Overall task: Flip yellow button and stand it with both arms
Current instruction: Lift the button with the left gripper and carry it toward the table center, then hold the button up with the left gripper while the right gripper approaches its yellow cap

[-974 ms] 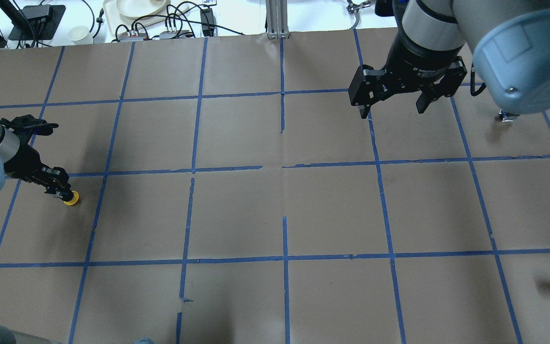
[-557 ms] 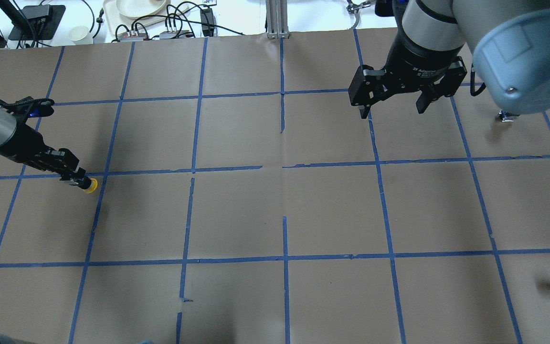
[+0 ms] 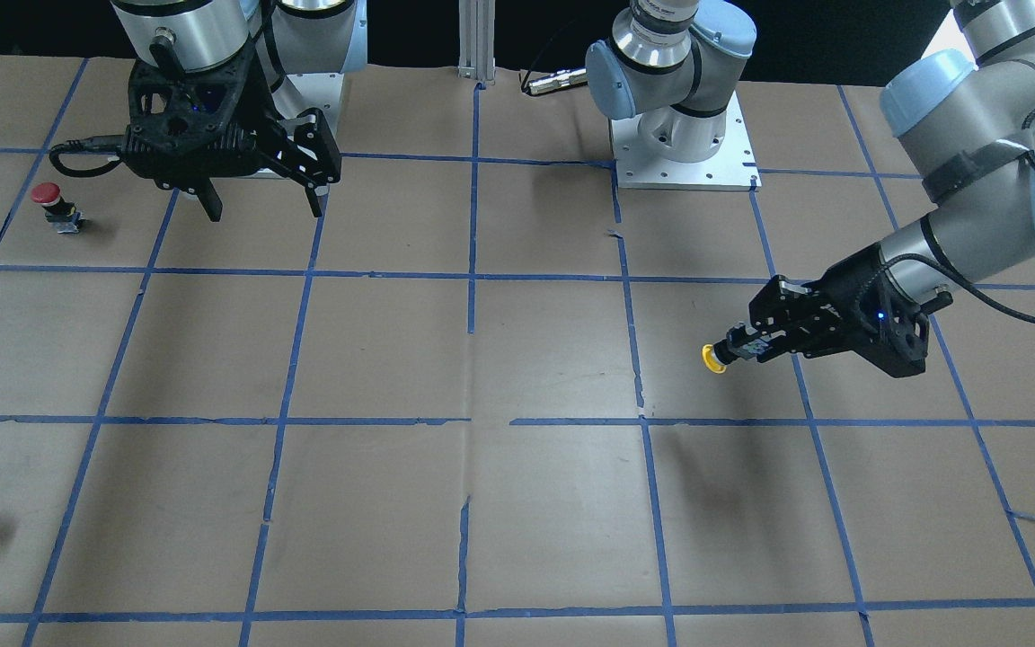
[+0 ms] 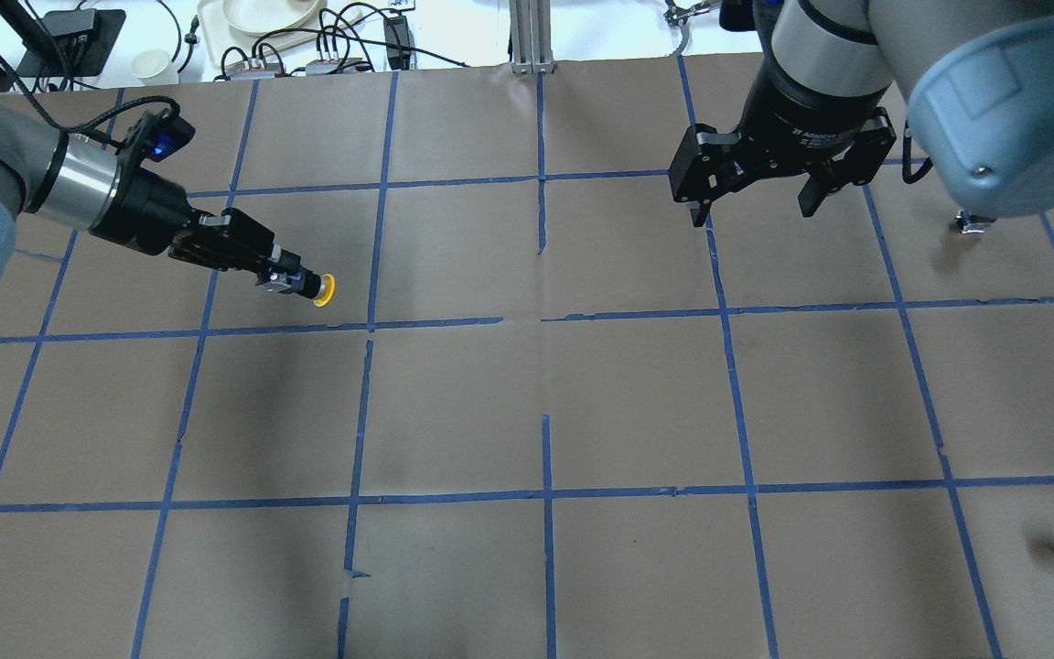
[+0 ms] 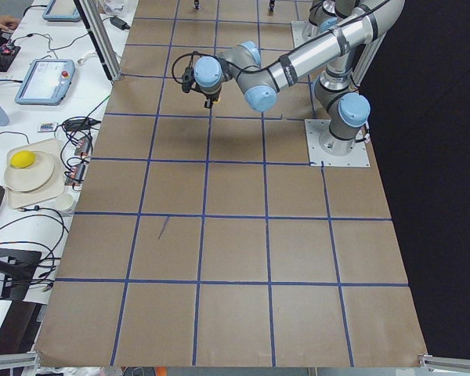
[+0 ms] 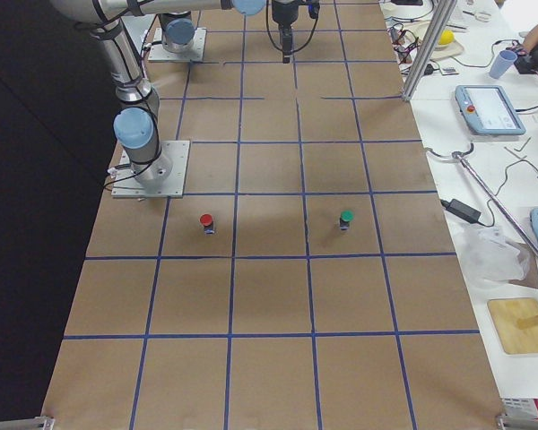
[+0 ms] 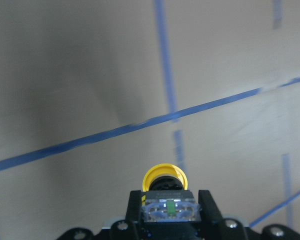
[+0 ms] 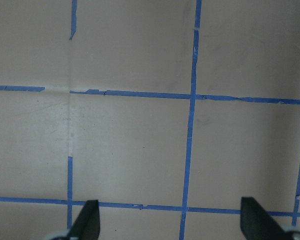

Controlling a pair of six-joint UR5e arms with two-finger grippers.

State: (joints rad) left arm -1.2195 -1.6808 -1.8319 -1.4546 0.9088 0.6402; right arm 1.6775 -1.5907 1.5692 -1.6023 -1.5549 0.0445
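Two risks apply: the left gripper [image 4: 286, 281] has its fingers clamped on only the yellow button [image 4: 327, 289] base, so the button may slip. The right gripper [image 4: 750, 212], fingers apart, may knock it loose at handover.

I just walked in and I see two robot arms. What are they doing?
The left gripper is shut on the yellow button and holds it in the air over the table. The button is tipped sideways, with its cap pointing toward the middle. The right gripper hangs open and empty above the table. A red button stands on the table near that arm, and nothing is touching it.
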